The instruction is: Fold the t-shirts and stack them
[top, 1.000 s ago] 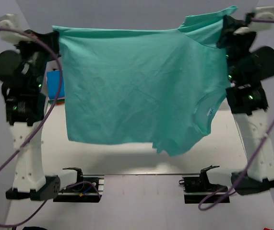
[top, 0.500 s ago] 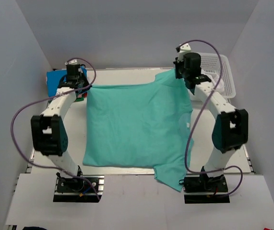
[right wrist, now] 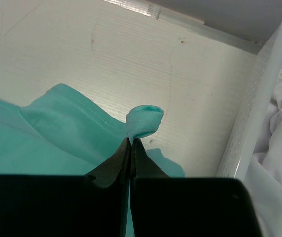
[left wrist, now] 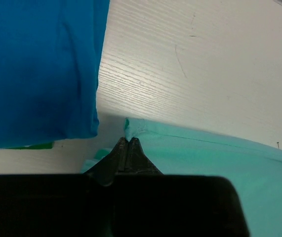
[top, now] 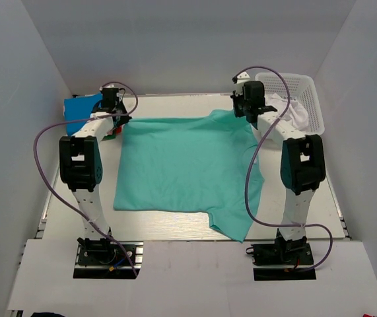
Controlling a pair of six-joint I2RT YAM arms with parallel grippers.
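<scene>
at the far table (top: 175, 105) edge, left gripper (left wrist: 127, 144) and right gripper (right wrist: 131, 143) are clamping the spread teal-green t-shirt (top: 185, 168); right is catching only a hem curl, likely slipping if pulled.

The teal-green t-shirt (top: 185, 168), held aloft earlier, now lies spread on the table (top: 168, 105).

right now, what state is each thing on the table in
teal-green t-shirt, spread flat on the table, far corners pinched
left gripper, shut on the teal-green t-shirt
right gripper, shut on the teal-green t-shirt
bright blue t-shirt, lying flat, not held
white t-shirt, crumpled in the basket
basket, upright, holding the white t-shirt
</scene>
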